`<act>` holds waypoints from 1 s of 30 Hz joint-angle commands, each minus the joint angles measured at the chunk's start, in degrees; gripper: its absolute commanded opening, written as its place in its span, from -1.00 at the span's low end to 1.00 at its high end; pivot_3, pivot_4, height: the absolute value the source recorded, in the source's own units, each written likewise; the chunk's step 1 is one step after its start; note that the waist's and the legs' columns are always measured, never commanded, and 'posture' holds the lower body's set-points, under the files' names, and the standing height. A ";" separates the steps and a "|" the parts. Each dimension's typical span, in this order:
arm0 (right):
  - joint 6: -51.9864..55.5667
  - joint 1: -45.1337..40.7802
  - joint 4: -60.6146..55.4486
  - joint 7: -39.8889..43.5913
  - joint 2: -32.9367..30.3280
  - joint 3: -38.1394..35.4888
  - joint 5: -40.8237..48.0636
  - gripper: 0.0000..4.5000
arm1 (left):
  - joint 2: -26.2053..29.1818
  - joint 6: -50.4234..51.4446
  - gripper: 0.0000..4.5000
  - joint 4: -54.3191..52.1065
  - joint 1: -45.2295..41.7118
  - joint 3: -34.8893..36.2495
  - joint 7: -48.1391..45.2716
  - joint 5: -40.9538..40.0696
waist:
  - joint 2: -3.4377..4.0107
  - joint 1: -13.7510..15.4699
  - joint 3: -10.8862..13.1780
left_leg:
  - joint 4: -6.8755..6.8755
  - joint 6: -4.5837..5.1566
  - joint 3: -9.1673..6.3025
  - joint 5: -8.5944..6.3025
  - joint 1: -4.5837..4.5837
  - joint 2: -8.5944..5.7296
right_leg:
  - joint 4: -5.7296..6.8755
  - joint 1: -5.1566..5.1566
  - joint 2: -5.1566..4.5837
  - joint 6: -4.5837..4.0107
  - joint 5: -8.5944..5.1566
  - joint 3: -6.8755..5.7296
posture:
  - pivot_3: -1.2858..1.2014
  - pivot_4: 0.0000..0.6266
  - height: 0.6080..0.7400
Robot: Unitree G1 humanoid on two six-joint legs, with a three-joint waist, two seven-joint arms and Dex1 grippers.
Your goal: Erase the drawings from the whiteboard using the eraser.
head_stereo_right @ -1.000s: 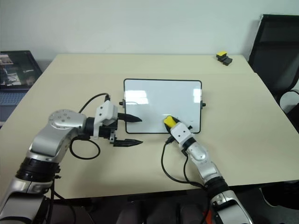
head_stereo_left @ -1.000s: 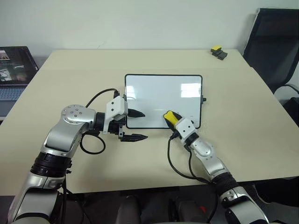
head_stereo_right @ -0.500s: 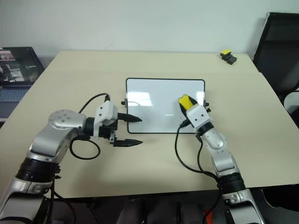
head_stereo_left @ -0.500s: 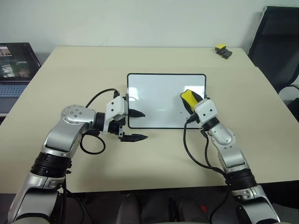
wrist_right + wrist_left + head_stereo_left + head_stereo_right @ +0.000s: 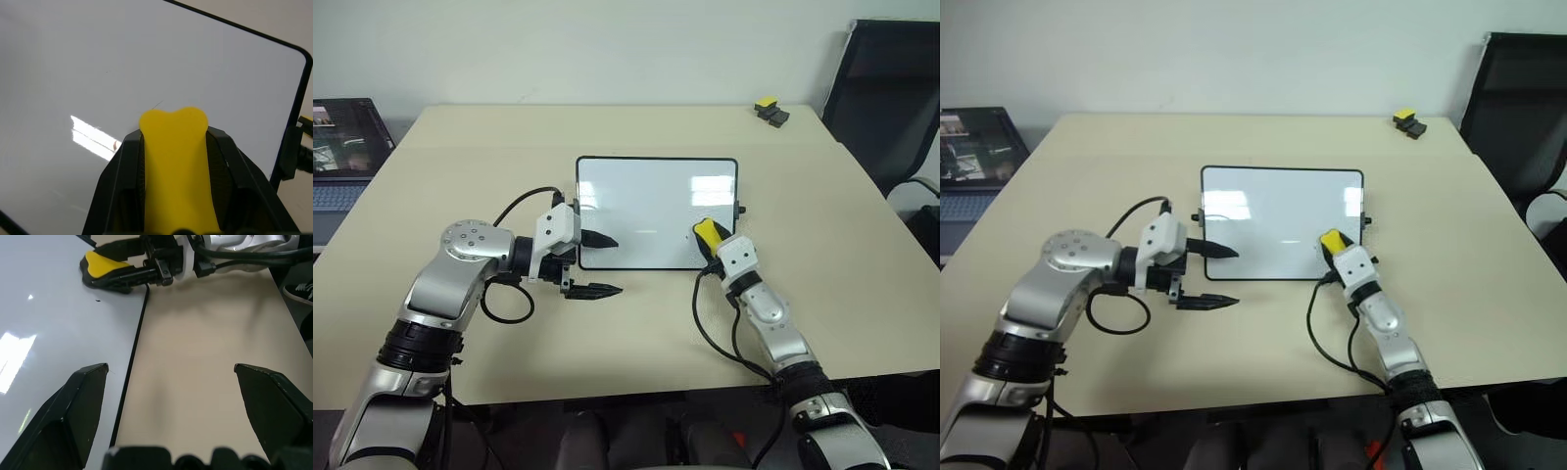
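Beige table [image 5: 460, 157] holds whiteboard [image 5: 646, 196], laptop [image 5: 342, 147] alongside

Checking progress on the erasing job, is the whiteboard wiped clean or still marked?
Almost clean. The whiteboard surface looks blank white with glare; only a tiny dark speck shows beside the eraser in the left wrist view.

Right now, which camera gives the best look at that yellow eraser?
The right wrist view: the eraser sits close up between the right gripper's jaws, over the whiteboard. The left wrist view shows it from the side, farther off. Both eye views show it as a small yellow block near the board's right end.
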 commanded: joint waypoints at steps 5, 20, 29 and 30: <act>2.48 -1.30 2.58 1.26 6.37 4.07 -0.51 -0.41 | 0.11 -0.28 1.00 -1.32 -0.49 1.06 0.21 -0.46 | 0.00 -0.55 0.00 | -0.06 0.00 0.01 0.00 0.00 0.08 | 0.00 -0.05 0.01 -0.01 0.00 0.03 | 0.03 -0.52 1.00; 17.56 -3.33 -29.18 4.65 1.35 2.94 -1.03 -0.41 | 0.46 -0.11 1.00 -1.60 0.22 1.41 0.69 -0.49 | 0.15 0.98 0.12 | -0.06 -0.03 -0.01 0.00 -1.05 0.00 | -0.03 -1.04 0.02 -0.20 0.10 -0.04 | 0.03 -0.52 1.00; 25.69 -2.54 -21.35 4.52 -3.12 4.07 -4.33 -0.41 | 0.38 -0.02 1.00 -1.68 0.27 1.25 0.94 -0.68 | 0.15 1.50 0.12 | -0.10 -0.02 0.07 0.00 -1.05 0.00 | -0.10 -1.06 0.03 -0.23 0.09 -0.02 | 0.03 -0.52 1.00; 26.80 -2.12 -21.57 4.83 -3.29 4.45 -4.82 -0.41 | 0.42 0.03 1.00 -1.85 0.34 1.28 0.90 -0.76 | 0.15 1.52 0.12 | -0.11 -0.02 0.07 -0.01 -1.05 -0.01 | -0.11 -1.06 0.03 -0.24 0.09 -0.02 | 0.03 -0.52 1.00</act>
